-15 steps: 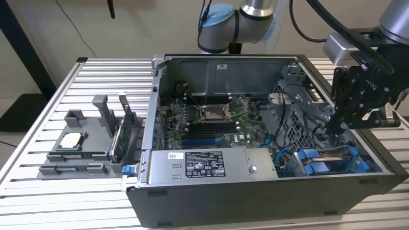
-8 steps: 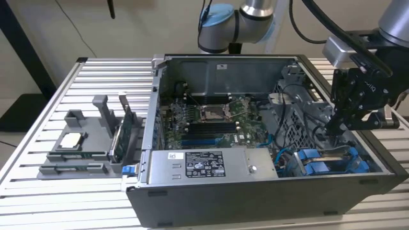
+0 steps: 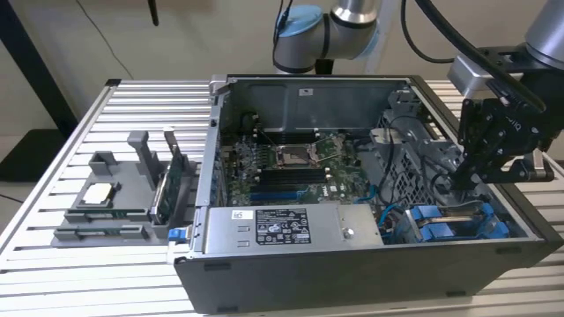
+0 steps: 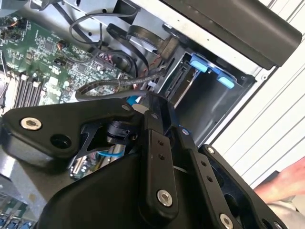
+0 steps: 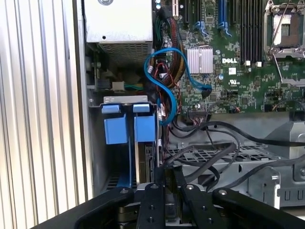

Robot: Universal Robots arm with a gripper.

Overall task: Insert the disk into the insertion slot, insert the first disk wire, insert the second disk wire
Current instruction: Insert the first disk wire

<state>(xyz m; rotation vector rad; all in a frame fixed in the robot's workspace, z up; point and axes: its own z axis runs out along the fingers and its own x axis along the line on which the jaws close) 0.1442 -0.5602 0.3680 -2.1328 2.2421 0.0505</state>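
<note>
The disk (image 3: 461, 212) sits low in the insertion slot (image 4: 209, 106), at the lower right of the exterior view, inside the open computer case (image 3: 352, 281). Only a thin grey strip of it shows between blue plastic parts. In the first wrist view, two blue tabs (image 5: 131, 128) stand side by side at the mouth of the slot, left of the middle of the frame.

The gripper (image 3: 463, 178) hangs right above the slot, with its tip down inside the case. In the first wrist view the gripper (image 5: 167, 176) is at the bottom middle, and its jaws are nearly closed, with just a thin gap between them. A black wire (image 4: 119, 84) runs across the second wrist view to the tip of the gripper (image 4: 145, 98), and the tip looks pinched on it.

A bright blue cable (image 5: 167, 62) loops just beside the slot. Past it lies the green motherboard (image 3: 291, 165), in the middle of the case. A grey power box (image 3: 282, 228) with a sticker sits along the front edge.

The case stands on a slatted metal table (image 3: 88, 277). A grey holder (image 3: 105, 198) with small parts rests on the table at the left of the exterior view. A person's hand (image 4: 286, 183) shows at the lower right of the second wrist view.
</note>
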